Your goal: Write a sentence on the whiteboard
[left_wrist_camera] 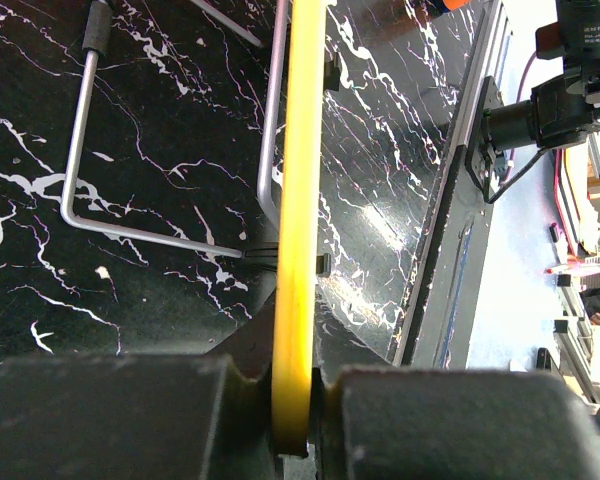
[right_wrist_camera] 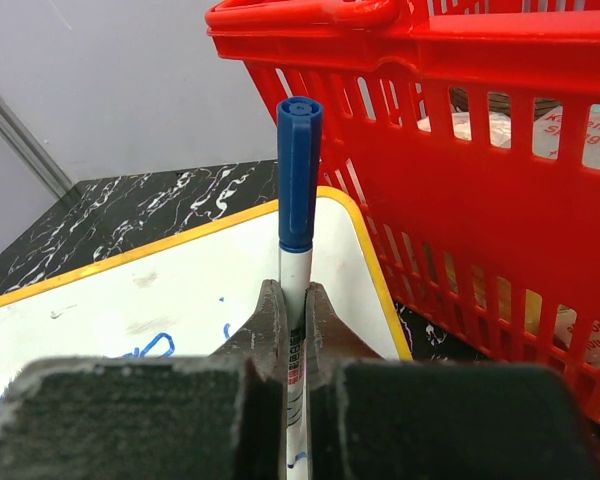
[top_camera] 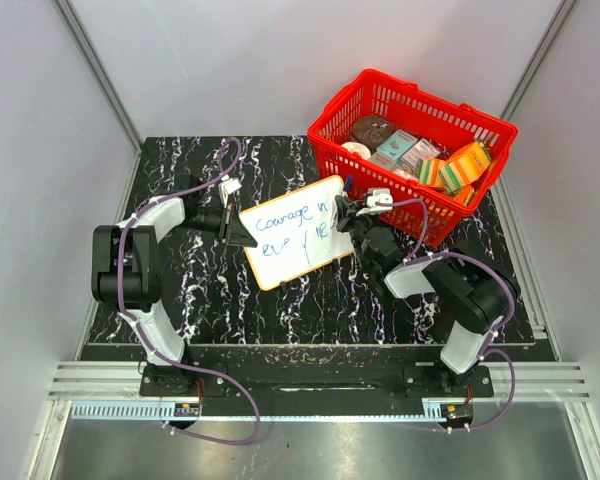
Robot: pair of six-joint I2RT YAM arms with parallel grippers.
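The small white board with a yellow-orange rim sits in the middle of the black marbled table, its left edge clamped by the left gripper. Blue handwritten words fill two lines, "Courage in" above a line I can't read. The right gripper pinches a blue-capped marker by the red plastic basket, so the writing looks nearly done
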